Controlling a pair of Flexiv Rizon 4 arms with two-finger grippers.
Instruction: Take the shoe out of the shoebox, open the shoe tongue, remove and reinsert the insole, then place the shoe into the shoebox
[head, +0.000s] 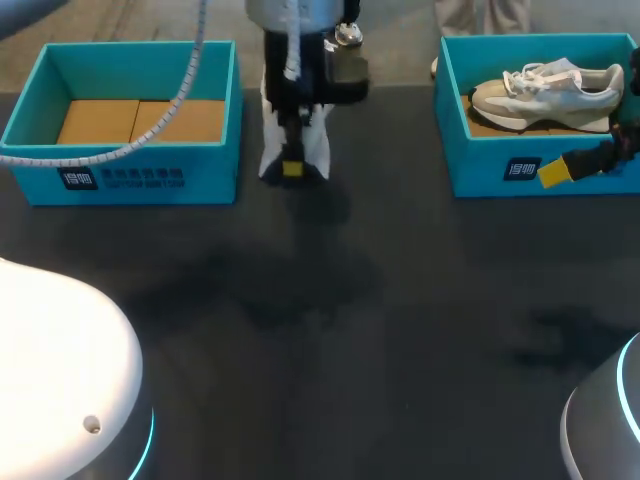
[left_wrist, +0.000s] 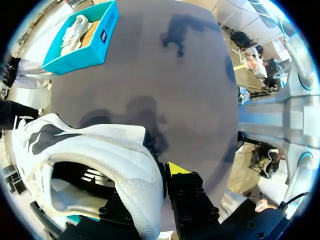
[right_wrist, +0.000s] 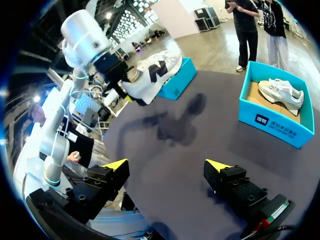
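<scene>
My left gripper (head: 292, 166) is shut on the side wall of a white shoe with black markings (head: 293, 140), holding it in the air between the two boxes. In the left wrist view one yellow tip presses the shoe (left_wrist: 100, 160) from outside; the left gripper's (left_wrist: 161, 175) other finger is hidden inside it. The shoe (right_wrist: 152, 70) hangs from that arm in the right wrist view too. My right gripper (right_wrist: 166, 165) is open and holds nothing; it hovers in front of the right box (head: 480, 165).
The teal left shoebox (head: 130, 170) holds only cardboard. The teal right shoebox (right_wrist: 272, 117) contains a second, cream-white shoe (head: 548, 88) sitting upright. Dark tabletop (head: 330, 330) stretches between and in front of the boxes.
</scene>
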